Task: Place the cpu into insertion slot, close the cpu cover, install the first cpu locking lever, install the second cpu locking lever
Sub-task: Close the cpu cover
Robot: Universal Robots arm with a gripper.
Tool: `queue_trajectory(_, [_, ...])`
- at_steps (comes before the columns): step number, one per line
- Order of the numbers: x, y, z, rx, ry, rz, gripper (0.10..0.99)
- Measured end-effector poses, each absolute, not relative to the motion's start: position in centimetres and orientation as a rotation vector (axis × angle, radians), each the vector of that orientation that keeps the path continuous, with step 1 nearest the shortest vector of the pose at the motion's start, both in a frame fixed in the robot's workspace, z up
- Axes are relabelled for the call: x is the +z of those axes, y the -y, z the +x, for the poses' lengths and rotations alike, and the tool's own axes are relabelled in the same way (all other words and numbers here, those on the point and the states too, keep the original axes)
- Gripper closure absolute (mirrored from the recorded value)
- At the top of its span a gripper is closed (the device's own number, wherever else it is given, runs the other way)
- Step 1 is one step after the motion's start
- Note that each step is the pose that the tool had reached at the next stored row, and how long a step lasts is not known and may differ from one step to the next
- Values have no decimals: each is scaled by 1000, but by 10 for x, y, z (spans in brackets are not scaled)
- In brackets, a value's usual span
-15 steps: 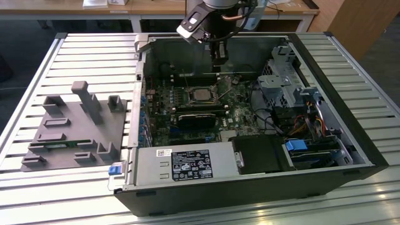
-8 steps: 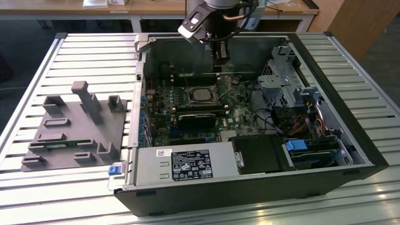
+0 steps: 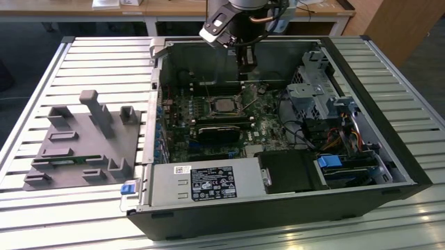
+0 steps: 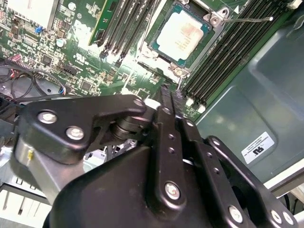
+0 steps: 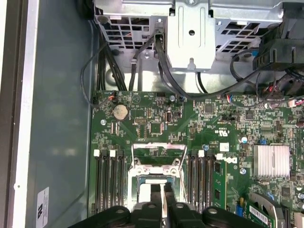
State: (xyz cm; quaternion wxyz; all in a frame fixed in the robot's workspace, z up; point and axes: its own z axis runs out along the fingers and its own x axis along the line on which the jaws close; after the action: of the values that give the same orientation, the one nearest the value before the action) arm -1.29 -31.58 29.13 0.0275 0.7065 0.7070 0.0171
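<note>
The cpu [image 4: 183,34], a pale square chip, lies flat in the insertion slot [image 4: 199,47] on the green board; it is also visible in the exterior view [image 3: 224,105]. The cpu cover [image 5: 159,146], a silvery frame with a window, appears swung back open behind the socket. A thin wire locking lever [image 4: 247,20] sticks out from one socket corner. My gripper [image 3: 245,77] hangs inside the case just past the socket's far side. In both wrist views its black fingers [image 5: 154,194] are pressed together with nothing between them, a little above the board [image 4: 166,92].
Black memory slots [image 4: 223,52] flank the socket. A dark oblong module [image 3: 217,134] sits near the socket, a silver power supply [image 3: 201,182] at the case front and a metal drive cage [image 3: 313,99] with cables on the exterior view's right. A grey fixture [image 3: 83,140] stands on the slatted table.
</note>
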Motion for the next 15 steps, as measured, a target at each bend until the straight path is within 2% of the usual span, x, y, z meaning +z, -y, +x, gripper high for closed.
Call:
queue_trajectory(2, [291,316,-12,53,-2183,2181,925])
queue_trajectory(3, [291,316,-11,53,-2183,2181,980])
queue_trajectory(15, [289,316,2,51,-2184,2182,980])
